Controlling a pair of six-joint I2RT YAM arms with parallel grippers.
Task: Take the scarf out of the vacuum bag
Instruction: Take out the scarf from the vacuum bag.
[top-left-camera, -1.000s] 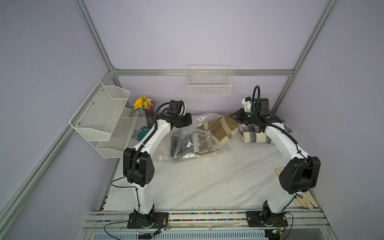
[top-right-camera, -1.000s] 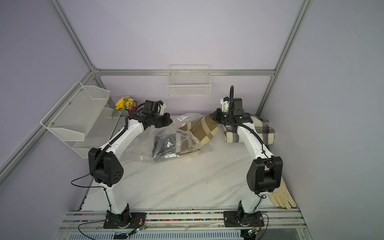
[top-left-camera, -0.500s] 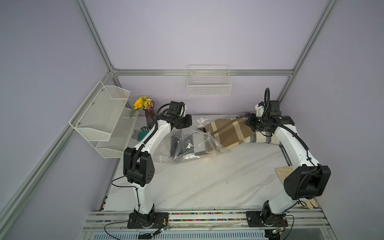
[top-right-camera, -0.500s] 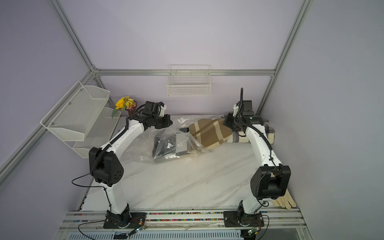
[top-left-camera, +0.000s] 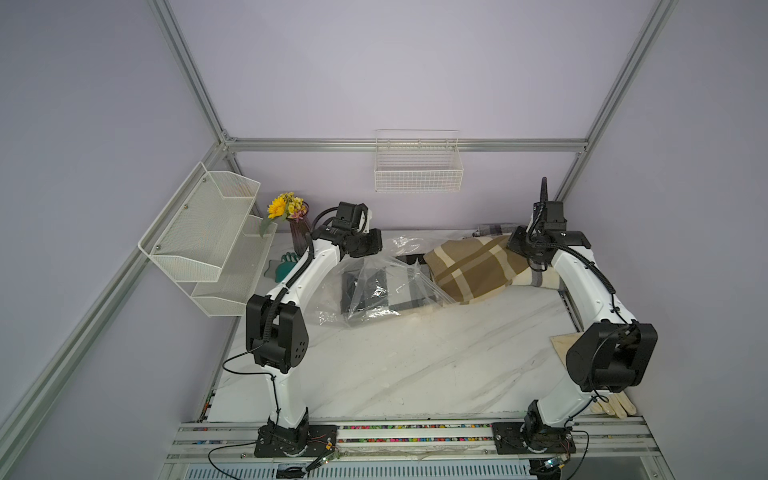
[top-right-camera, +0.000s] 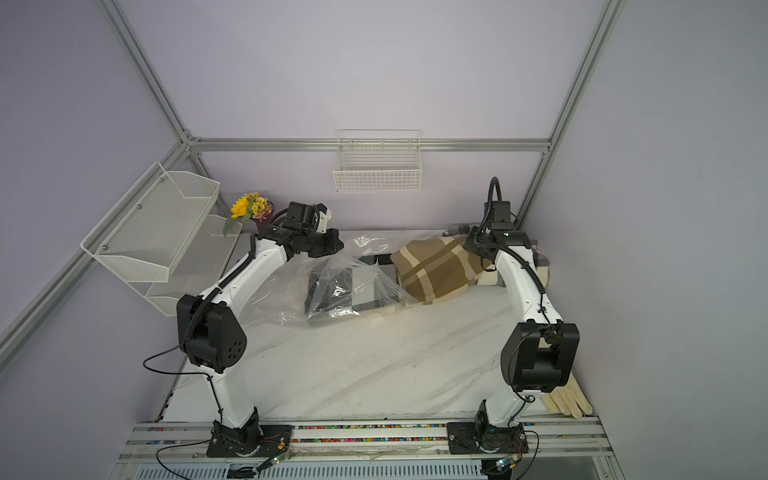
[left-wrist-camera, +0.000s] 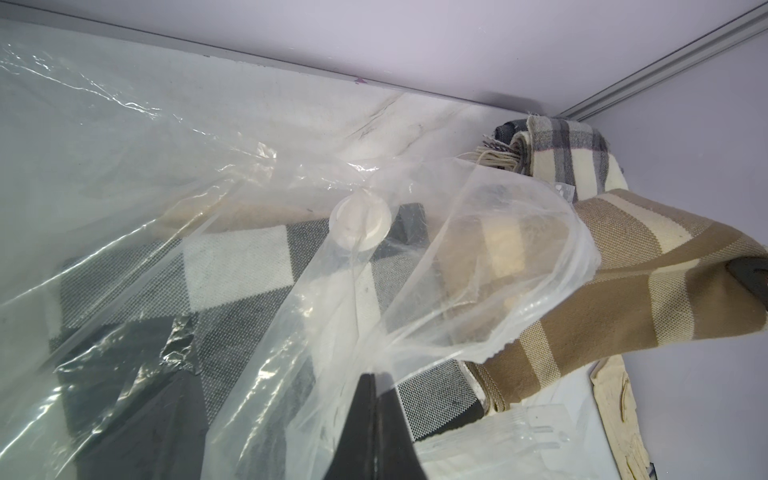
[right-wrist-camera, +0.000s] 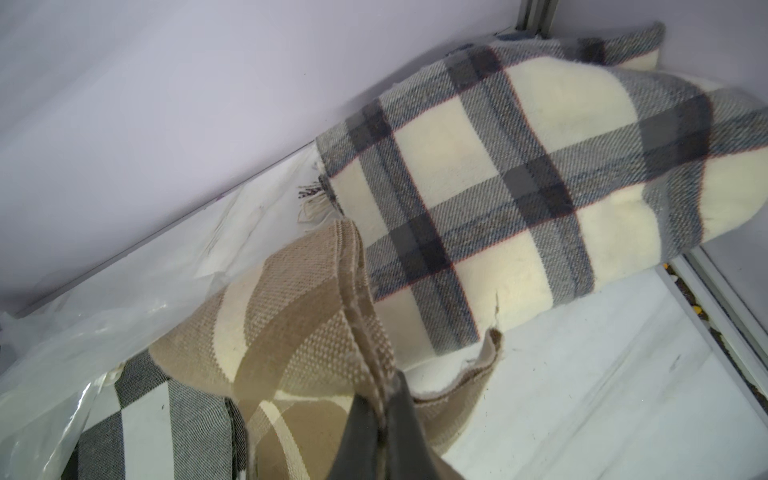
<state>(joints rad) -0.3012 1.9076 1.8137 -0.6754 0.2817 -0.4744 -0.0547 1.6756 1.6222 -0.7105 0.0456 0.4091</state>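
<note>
In both top views the vacuum bag (top-left-camera: 365, 286) lies at the back of the worktop (top-left-camera: 415, 365), and the tan scarf (top-left-camera: 469, 266) stretches from its mouth toward the right arm; both grips are hidden there. The left wrist view shows the left end effector (left-wrist-camera: 376, 380) pressed together on a fold of bag film; the white valve cap (left-wrist-camera: 360, 224) sits over a black-and-white checked scarf (left-wrist-camera: 232, 266) inside; the bag's mouth rings the tan scarf's tail. The right wrist view shows the right end effector (right-wrist-camera: 384, 401) pinching the tan scarf's hem; a grey plaid scarf (right-wrist-camera: 519, 178) lies in the corner beyond.
</note>
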